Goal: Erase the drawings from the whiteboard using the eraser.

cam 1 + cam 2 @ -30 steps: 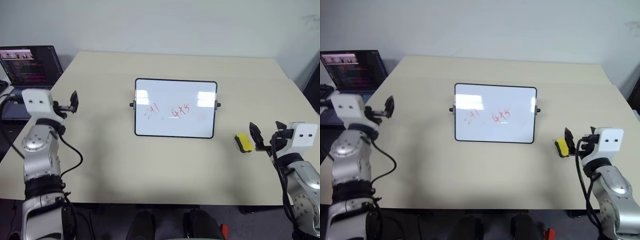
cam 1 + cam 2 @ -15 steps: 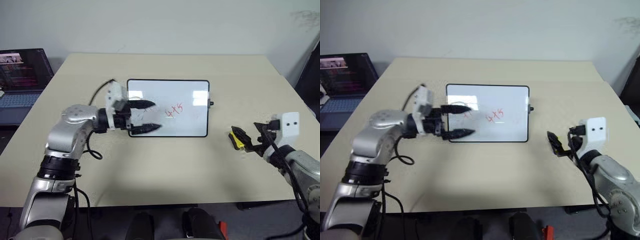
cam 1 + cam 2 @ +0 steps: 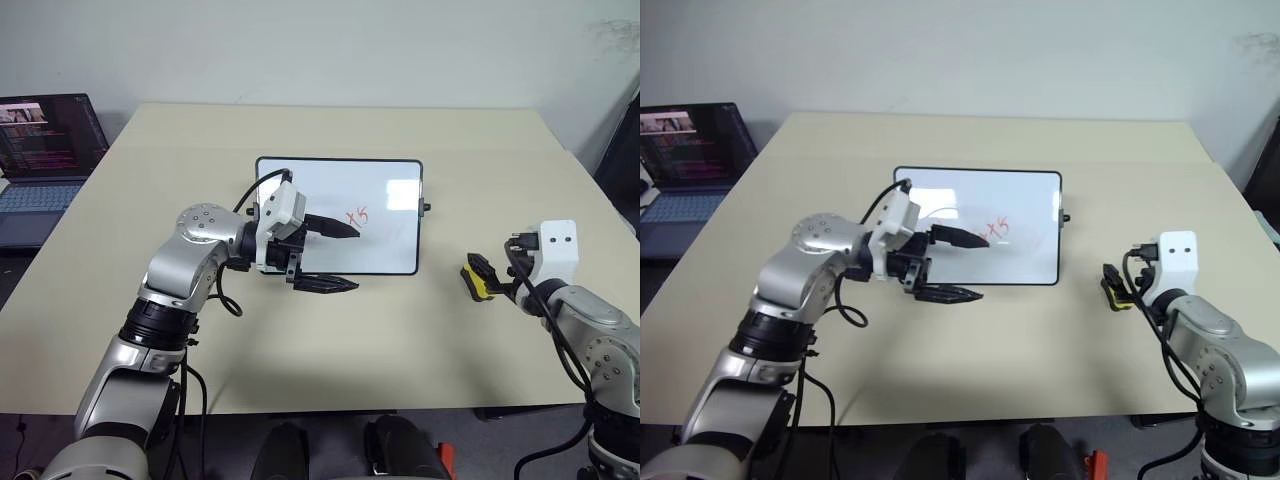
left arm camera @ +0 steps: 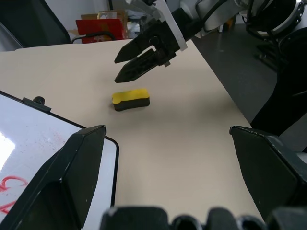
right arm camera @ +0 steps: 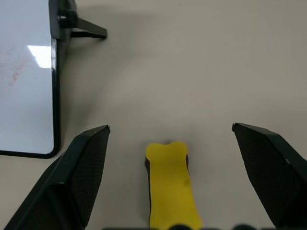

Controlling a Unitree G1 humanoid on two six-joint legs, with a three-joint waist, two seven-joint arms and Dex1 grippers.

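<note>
My left gripper point(image 3: 334, 256) is spread wide and holding nothing. It points across toward my right, one finger point(image 3: 333, 228) over the lower left part of the whiteboard point(image 3: 385, 190), the other finger point(image 3: 325, 285) over bare table point(image 3: 300, 350) just in front of the board's near edge.

My right gripper point(image 5: 170, 167) is also wide open and empty. The eraser point(image 5: 171, 184) lies flat on the table below its two fingers, lengthwise along them, yellow side up, dark underside on the table; no finger touches it. In the head view the eraser point(image 3: 478, 277) sits just in front of the right gripper, to the right of the whiteboard and apart from its right edge.

The whiteboard stands tilted mid-table with its black frame and a small side knob point(image 3: 427, 208) on the right edge. The red drawings point(image 3: 356, 214) are near the board's middle, partly hidden behind my left gripper; faint red smudge point(image 5: 17, 72) near the right edge.

An open laptop point(image 3: 45, 150) with its screen lit sits at the far left, beside the table.
</note>
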